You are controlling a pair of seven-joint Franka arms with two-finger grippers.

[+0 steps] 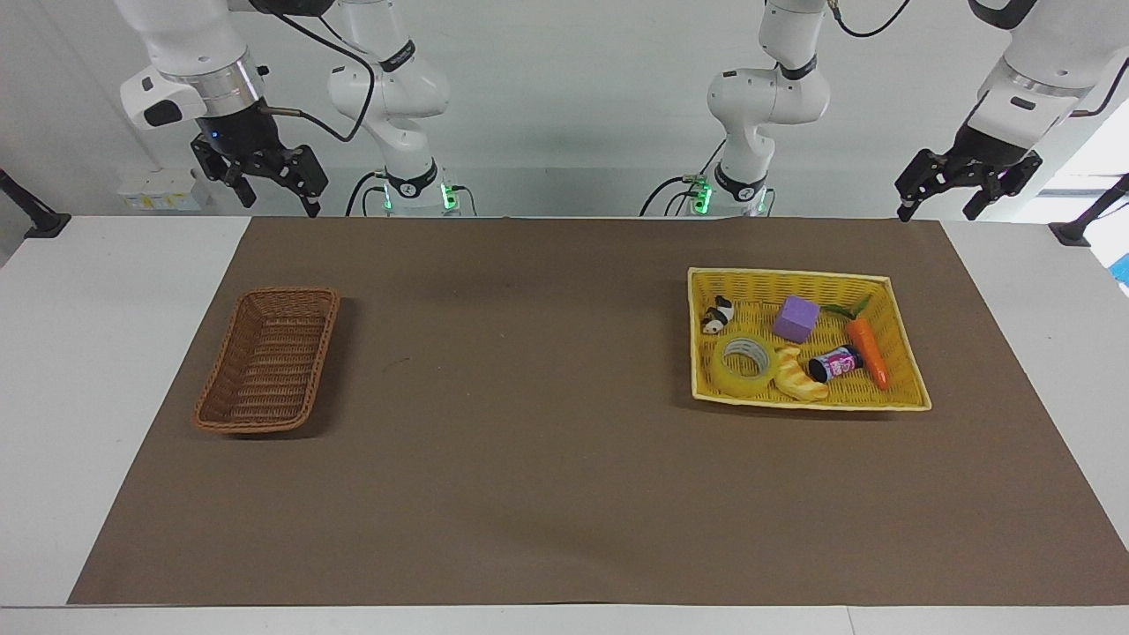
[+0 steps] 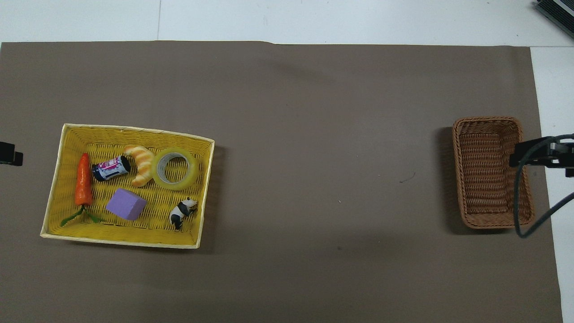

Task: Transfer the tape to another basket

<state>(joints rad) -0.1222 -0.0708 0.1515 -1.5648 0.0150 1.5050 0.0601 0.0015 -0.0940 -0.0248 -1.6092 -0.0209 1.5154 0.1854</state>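
light: bright, even | shadows: soft, faint | focus: sharp | glare: none

Tape (image 1: 746, 362) in tray (image 1: 908, 375), beside croissant (image 1: 801, 376)

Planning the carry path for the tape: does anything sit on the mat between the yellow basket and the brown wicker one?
Nothing visible does. The mat between the yellow basket and the brown basket is bare. The croissant toy touches the tape on one side, so a grasp there may be crowded.

Overhead view: black left gripper (image 2: 10, 153) cut off by frame edge; small dark can's label (image 2: 110, 168) illegible; black right gripper (image 2: 545, 154) partly cropped.
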